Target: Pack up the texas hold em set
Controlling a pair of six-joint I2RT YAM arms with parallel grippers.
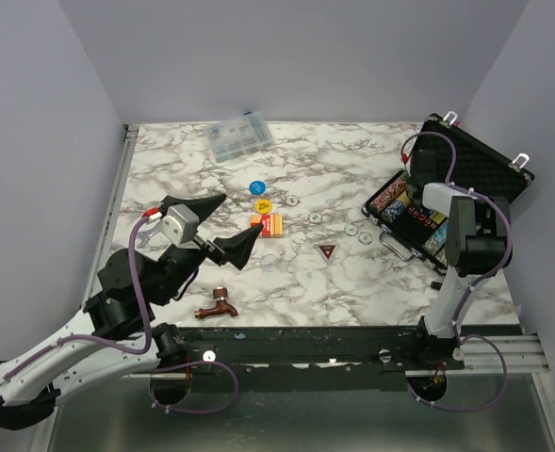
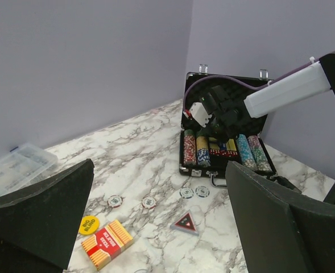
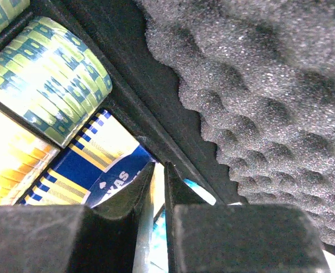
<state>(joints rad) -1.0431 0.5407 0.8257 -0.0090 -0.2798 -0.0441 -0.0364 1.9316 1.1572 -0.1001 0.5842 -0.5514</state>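
Observation:
The black case (image 1: pixel 489 168) lies open at the right, with chip rows (image 1: pixel 418 224) in its tray and egg-crate foam (image 3: pixel 258 85) in the lid. My right gripper (image 3: pixel 159 170) reaches into the tray by the blue card box (image 3: pixel 82 170) and a green chip row (image 3: pixel 53 74). It is nearly shut, just opening, and holds nothing. My left gripper (image 1: pixel 228 226) hangs open above the red card box (image 1: pixel 268 224). Beside that box lie a yellow disc (image 1: pixel 263 203), a blue disc (image 1: pixel 255 186), a triangular marker (image 1: pixel 327 250) and several loose chips (image 1: pixel 315 217).
A clear plastic compartment box (image 1: pixel 239 138) sits at the back left. A copper faucet (image 1: pixel 218 306) lies near the front edge by the left arm. Grey walls close in the table on three sides.

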